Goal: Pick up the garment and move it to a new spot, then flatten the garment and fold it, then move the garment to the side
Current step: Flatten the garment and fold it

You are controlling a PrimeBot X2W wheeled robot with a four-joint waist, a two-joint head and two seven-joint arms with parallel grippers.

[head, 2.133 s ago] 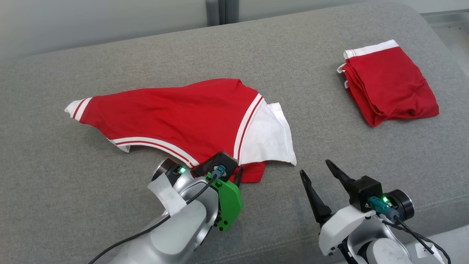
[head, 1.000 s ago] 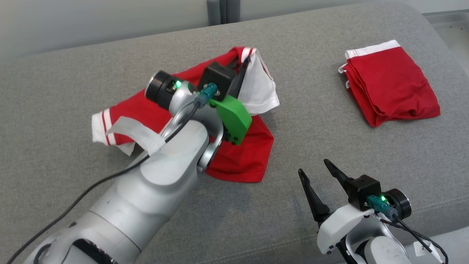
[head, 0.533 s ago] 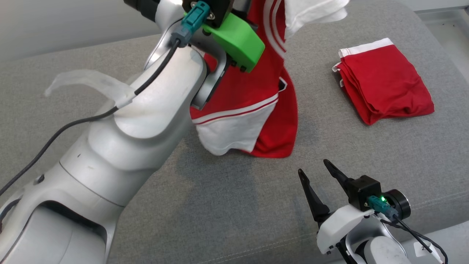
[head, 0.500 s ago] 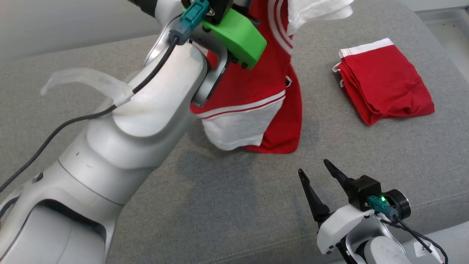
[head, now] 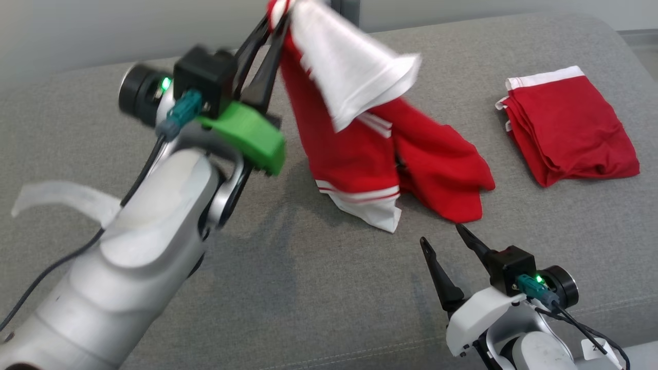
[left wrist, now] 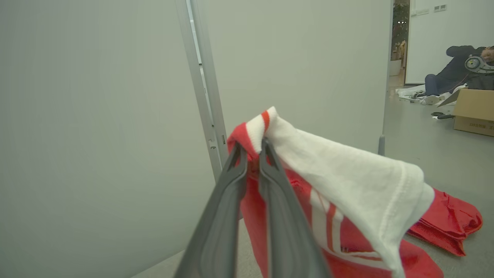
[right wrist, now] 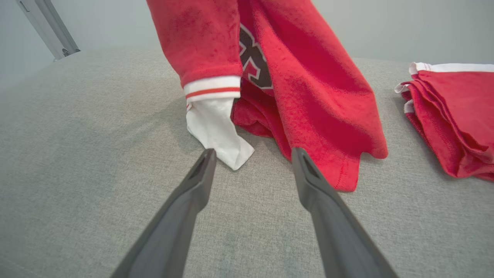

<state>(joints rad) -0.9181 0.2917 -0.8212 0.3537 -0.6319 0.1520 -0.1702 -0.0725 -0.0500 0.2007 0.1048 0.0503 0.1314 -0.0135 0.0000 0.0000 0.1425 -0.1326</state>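
Nearest us, our right gripper (head: 441, 233) sits low by the front edge of the grey cushion (head: 288, 308), its two dark fingers spread apart and holding nothing. Bare grey fabric lies under it and runs wide to our left, beneath our left forearm.

Just beyond the right fingertips, the garment's (head: 354, 149) lower edges meet the cushion. In the right wrist view a white cuff below a red-and-white band touches the fabric, and beside it a red hem lies just past the other finger.

From there the garment rises, hanging from our left gripper (head: 275, 23), which is lifted high over the middle of the cushion. The left wrist view has its fingers pinched together on a striped red-and-white edge, with a white sleeve draping away to one side.

Further right, a folded red garment (head: 565, 128) with a white band lies apart from the hanging one, close to the cushion's right edge. Grey fabric separates the two.

Behind the cushion's back edge stands a pale wall (left wrist: 96, 116) with a metal post (left wrist: 204, 88). Past it, far off on open floor, we see a cardboard box (left wrist: 472, 116) and a person (left wrist: 455, 65).
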